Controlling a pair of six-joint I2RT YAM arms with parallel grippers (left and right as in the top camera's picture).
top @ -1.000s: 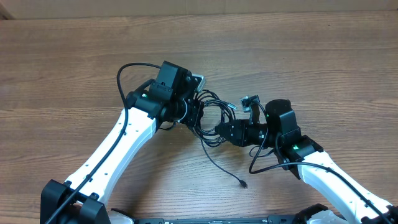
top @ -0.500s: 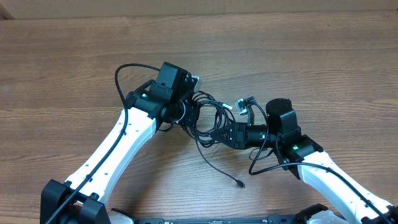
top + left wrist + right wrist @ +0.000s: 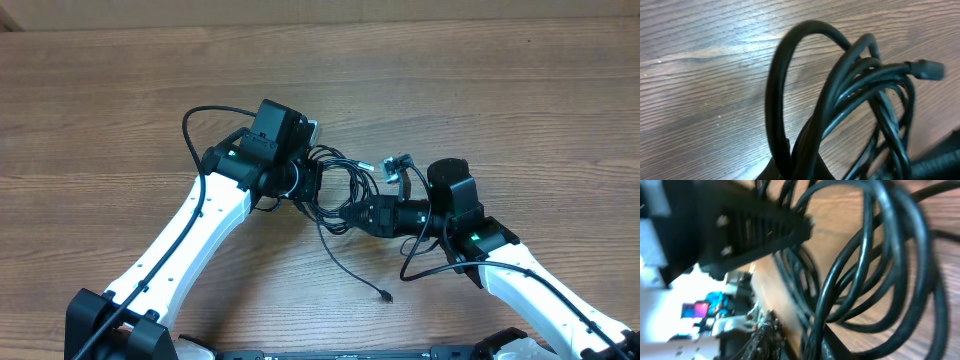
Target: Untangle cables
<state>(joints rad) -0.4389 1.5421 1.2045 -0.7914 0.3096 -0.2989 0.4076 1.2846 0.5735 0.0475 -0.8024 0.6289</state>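
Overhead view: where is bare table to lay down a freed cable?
Free: the far strip of table, and its left and right sides. Crowded: the middle, where cables bunch between the left gripper and right gripper.

The overhead camera is fixed above the counter (image 3: 480, 90) and faces down at a slant from well apart, taking in both arms and the cables (image 3: 335, 190) between them. The left wrist camera sits just behind the left end effector (image 3: 308, 183) and looks forward along it. It is very near the strands, with the counter filling the background ahead of the end effector. The right wrist camera sits just behind the right end effector (image 3: 352, 212), so near that the loops ahead of it blur. One finger (image 3: 755, 222) crosses its upper left. All three views share the cable loops between the two end effectors.
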